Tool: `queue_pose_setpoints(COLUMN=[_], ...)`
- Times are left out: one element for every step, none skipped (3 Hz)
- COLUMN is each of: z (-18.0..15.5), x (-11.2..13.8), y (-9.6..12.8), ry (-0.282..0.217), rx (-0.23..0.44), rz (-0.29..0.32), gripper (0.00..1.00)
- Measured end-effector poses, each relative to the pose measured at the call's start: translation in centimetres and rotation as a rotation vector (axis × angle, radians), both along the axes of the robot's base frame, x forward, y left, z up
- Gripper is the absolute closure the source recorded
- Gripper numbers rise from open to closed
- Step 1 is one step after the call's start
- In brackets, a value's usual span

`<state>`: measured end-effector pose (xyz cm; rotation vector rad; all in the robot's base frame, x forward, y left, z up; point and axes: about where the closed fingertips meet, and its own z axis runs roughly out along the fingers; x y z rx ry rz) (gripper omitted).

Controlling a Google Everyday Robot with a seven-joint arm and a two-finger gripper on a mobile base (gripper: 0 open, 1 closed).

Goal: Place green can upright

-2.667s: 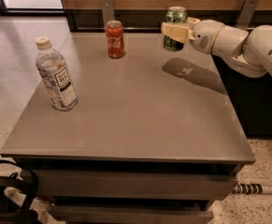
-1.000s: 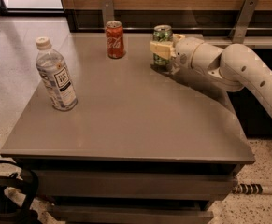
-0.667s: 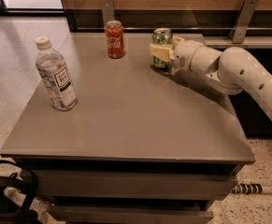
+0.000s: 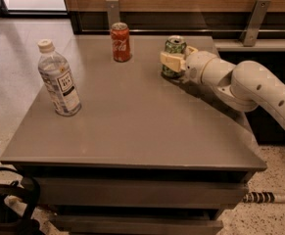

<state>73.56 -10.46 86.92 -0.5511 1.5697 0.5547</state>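
The green can (image 4: 175, 46) stands upright on the grey table (image 4: 132, 116), at the back right, with its silver top facing up. My gripper (image 4: 174, 58) reaches in from the right on a white arm and is shut on the can, one cream finger (image 4: 170, 60) across its front and the other behind it. The can's base appears to rest on the tabletop.
A red Coca-Cola can (image 4: 120, 42) stands upright to the left of the green can, near the back edge. A clear water bottle (image 4: 59, 80) with a white cap stands at the left side. A wooden wall with metal brackets (image 4: 252, 21) runs behind the table.
The gripper carried the green can from the air at the back right leftward and down to the tabletop. Over the last second it has only settled slightly lower.
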Motion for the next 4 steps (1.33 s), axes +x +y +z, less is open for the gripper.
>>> queue_pose_setpoints(z=[0.12,0.17,0.22,0.22], x=[0.0,0.0,0.0,0.0], y=[0.0,0.01,0.02,0.03], ry=[0.0,0.0,0.0,0.0], rx=[0.0,0.0,0.0,0.0], rz=[0.0,0.0,0.0,0.0], gripper=[0.82,0.59,0.35,0.12])
